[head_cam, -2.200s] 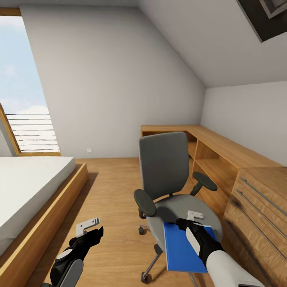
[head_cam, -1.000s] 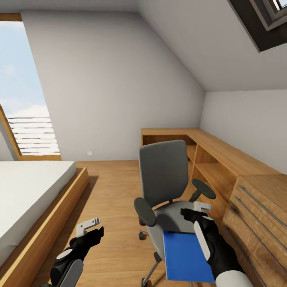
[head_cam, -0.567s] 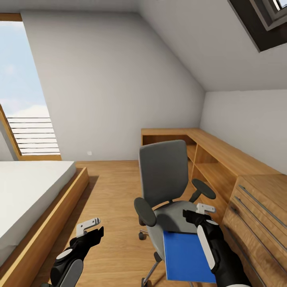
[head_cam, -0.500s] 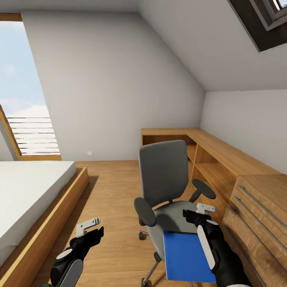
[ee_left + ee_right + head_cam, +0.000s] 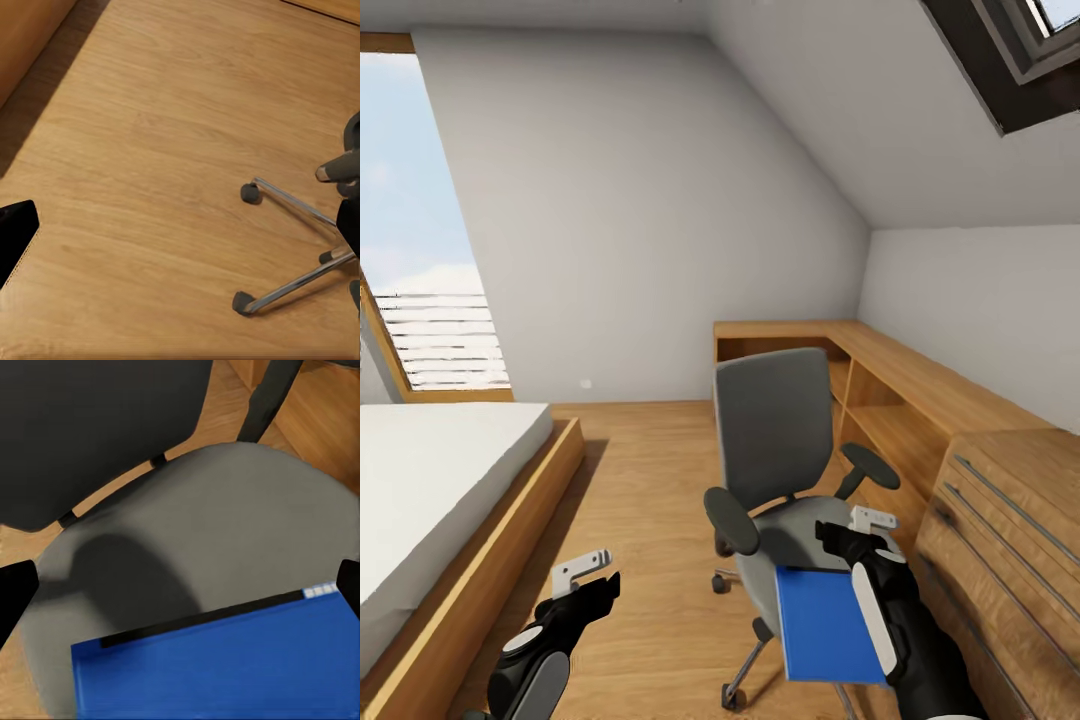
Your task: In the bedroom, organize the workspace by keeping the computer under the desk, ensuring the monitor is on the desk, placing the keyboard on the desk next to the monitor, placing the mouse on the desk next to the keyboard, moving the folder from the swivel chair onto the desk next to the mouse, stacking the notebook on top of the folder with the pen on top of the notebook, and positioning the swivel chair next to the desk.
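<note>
Folder [image 5: 828, 622] pickup is the step underway: it is lying on the swivel chair [image 5: 780, 470] seat, the right claw [image 5: 867, 528] hovering wide above its far edge. Next, lowering and closing seems called for. Left claw [image 5: 588, 572] is hanging wide, empty.

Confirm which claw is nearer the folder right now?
Right. The right claw hangs just over the far edge of the folder on the swivel chair; the left claw is off to the side over the floor.
</note>
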Controlling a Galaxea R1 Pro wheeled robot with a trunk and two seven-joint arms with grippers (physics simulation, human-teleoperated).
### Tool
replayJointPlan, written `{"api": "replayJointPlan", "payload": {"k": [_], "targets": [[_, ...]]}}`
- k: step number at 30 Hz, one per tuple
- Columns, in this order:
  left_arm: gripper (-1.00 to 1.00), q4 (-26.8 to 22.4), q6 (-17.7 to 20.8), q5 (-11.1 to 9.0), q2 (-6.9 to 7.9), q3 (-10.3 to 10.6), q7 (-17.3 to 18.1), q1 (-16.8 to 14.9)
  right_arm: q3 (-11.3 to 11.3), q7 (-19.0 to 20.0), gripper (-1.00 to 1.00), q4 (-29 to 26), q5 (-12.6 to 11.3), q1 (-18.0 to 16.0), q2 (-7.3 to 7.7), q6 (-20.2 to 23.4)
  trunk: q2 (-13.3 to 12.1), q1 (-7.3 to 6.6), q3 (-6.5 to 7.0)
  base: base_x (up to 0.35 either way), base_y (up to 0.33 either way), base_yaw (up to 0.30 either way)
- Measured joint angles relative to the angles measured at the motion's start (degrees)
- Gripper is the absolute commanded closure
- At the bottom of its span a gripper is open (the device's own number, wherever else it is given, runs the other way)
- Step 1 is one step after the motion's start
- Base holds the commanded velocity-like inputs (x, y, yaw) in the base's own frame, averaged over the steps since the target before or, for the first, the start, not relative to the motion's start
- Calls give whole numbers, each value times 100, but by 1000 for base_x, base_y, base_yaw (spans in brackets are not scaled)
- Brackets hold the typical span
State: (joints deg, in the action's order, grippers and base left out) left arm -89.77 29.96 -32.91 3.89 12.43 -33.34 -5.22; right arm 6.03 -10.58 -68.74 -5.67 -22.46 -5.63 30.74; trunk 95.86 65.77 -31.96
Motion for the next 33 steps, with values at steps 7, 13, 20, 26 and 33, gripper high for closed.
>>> {"api": "replayJointPlan", "payload": {"k": [7, 13, 20, 26, 33], "targets": [[-100, 0, -8, 23, -9, 16, 8, 0, -3, 0, -100, 1, -2, 0, -6, 6, 0, -4, 0, 85, 296, -3], [-100, 3, -4, 9, -8, 12, 9, -1, 1, -1, -100, -2, -5, 1, -5, 2, 0, -3, 0, 68, 85, -160], [-100, 3, 3, 2, -8, 10, 1, -1, 13, 8, -100, -2, -271, 1, 15, 8, 0, -2, 0, 7, 8, -256], [-100, 3, 5, -2, -7, 10, -2, -1, 51, 10, -100, 3, -945, 1, 92, 47, 0, -2, 0, 1, 1, -276], [-100, 3, 5, -2, -5, 10, -5, -1, 467, 28, -100, 37, -1816, 4, 302, 84, 0, -2, 0, 0, 0, -286]]}}
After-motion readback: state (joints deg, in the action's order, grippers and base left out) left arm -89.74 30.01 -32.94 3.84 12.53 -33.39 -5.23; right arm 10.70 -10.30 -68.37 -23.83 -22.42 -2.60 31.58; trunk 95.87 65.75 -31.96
